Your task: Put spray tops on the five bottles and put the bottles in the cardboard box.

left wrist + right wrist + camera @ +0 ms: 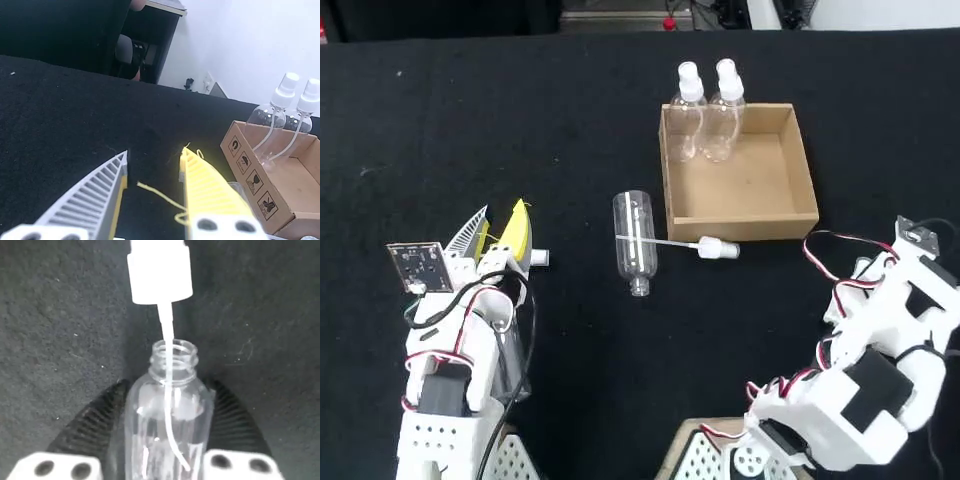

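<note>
My right hand [166,385] pinches a bottle [165,440] steady so its spray top [160,275] (tube in, cap unseated) can seat; my left hand [154,152] hangs spread, facing the empty table left of the cardboard box [250,175]

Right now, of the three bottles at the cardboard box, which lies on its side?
The uncapped bottle on the table just outside the cardboard box. The two capped bottles stand upright inside it.
</note>
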`<state>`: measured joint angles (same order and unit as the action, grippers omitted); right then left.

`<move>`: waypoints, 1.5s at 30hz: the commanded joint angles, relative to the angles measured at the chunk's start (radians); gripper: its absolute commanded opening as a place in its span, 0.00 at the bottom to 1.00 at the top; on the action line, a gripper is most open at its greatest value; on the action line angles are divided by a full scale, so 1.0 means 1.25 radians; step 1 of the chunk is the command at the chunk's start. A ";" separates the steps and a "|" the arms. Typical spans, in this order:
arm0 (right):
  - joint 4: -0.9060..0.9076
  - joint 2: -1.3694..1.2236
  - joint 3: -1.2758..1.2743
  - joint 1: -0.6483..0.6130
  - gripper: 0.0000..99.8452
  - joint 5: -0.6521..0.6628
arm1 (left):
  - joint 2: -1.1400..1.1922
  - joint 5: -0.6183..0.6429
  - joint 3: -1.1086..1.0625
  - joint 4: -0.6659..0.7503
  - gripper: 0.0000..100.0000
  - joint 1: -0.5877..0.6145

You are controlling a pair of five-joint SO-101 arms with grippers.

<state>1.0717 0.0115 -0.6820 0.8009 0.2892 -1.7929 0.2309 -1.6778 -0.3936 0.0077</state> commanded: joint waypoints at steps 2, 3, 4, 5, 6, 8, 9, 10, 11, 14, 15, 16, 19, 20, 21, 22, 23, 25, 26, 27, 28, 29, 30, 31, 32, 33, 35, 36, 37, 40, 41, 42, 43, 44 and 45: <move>-0.012 -0.002 0.048 0.006 0.09 0.000 | -0.004 -0.005 -0.018 0.000 0.17 0.002; -0.012 0.001 0.053 0.006 0.08 0.000 | -0.004 -0.005 -0.018 0.000 0.17 0.002; -0.012 0.007 0.063 0.006 0.08 0.000 | -0.004 -0.005 -0.018 0.000 0.17 0.002; -0.012 0.015 0.075 0.009 0.08 0.001 | -0.004 -0.005 -0.018 0.000 0.17 0.002; -0.012 0.026 0.091 0.012 0.07 0.006 | -0.004 -0.005 -0.018 0.000 0.17 0.002; -0.012 0.051 0.115 0.012 0.04 0.037 | -0.004 -0.005 -0.018 0.000 0.17 0.002; -0.014 0.064 0.122 0.012 0.03 0.054 | -0.004 -0.005 -0.018 0.000 0.17 0.002; -0.014 0.075 0.128 0.012 0.02 0.066 | -0.004 -0.005 -0.018 0.000 0.17 0.002; -0.014 0.085 0.129 0.012 0.01 0.077 | -0.004 -0.005 -0.018 0.000 0.17 0.002; -0.020 0.104 0.128 0.012 0.01 0.085 | -0.004 -0.005 -0.018 0.000 0.17 0.002; -0.027 0.109 0.125 0.012 0.01 0.085 | -0.005 -0.005 -0.018 0.000 0.17 0.002; -0.033 0.110 0.123 0.014 0.01 0.085 | -0.005 -0.005 -0.018 0.000 0.17 0.002; -0.036 0.107 0.121 0.022 0.01 0.085 | -0.005 -0.005 -0.018 0.000 0.17 0.002; -0.036 0.107 0.121 0.025 0.01 0.085 | -0.005 -0.005 -0.018 0.000 0.17 0.002; -0.036 0.111 0.121 0.027 0.01 0.085 | -0.005 -0.005 -0.018 0.000 0.17 0.002; -0.036 0.114 0.121 0.028 0.01 0.085 | -0.005 -0.005 -0.018 0.000 0.17 0.002; -0.036 0.114 0.122 0.037 0.01 0.085 | -0.005 -0.005 -0.018 0.000 0.17 0.002; -0.048 0.114 0.128 0.047 0.01 0.085 | -0.005 -0.005 -0.018 0.000 0.17 0.002; -0.056 0.115 0.131 0.049 0.01 0.085 | -0.005 -0.005 -0.018 0.000 0.17 0.002; -0.065 0.117 0.131 0.052 0.01 0.085 | -0.005 -0.005 -0.018 0.000 0.17 0.002; -0.066 0.121 0.131 0.052 0.01 0.085 | -0.005 -0.005 -0.018 0.000 0.17 0.002; -0.063 0.127 0.131 0.052 0.01 0.085 | -0.005 -0.005 -0.018 0.000 0.17 0.002; -0.063 0.138 0.127 0.052 0.01 0.085 | -0.005 -0.005 -0.018 0.000 0.17 0.002; -0.063 0.150 0.123 0.052 0.01 0.085 | -0.005 -0.005 -0.018 0.000 0.17 0.002; -0.063 0.164 0.120 0.050 0.01 0.085 | -0.005 -0.005 -0.018 0.000 0.17 0.002; -0.063 0.179 0.114 0.050 0.01 0.085 | -0.005 -0.005 -0.018 0.000 0.17 0.002; -0.064 0.213 0.098 0.047 0.01 0.085 | -0.005 -0.005 -0.018 0.000 0.17 0.002; -0.065 0.234 0.087 0.045 0.01 0.085 | -0.005 -0.005 -0.018 0.000 0.17 0.002; -0.068 0.256 0.074 0.045 0.01 0.085 | -0.005 -0.005 -0.018 0.000 0.17 0.002; -0.069 0.330 0.039 0.045 0.01 0.085 | -0.005 -0.005 -0.018 0.000 0.17 0.002; -0.070 0.354 0.026 0.045 0.01 0.085 | -0.005 -0.005 -0.018 0.000 0.17 0.002; -0.070 0.379 0.017 0.045 0.01 0.085 | -0.005 -0.005 -0.018 0.000 0.17 0.002; -0.070 0.401 0.006 0.045 0.01 0.085 | -0.005 -0.005 -0.018 0.000 0.17 0.002; -0.070 0.422 -0.004 0.044 0.01 0.085 | -0.005 -0.005 -0.018 0.000 0.17 0.002; -0.070 0.441 -0.013 0.044 0.01 0.085 | -0.005 -0.005 -0.018 0.000 0.17 0.002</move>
<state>1.0073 0.4565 -0.6897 0.8500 0.3890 -1.7929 0.2309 -1.6778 -0.3936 0.0077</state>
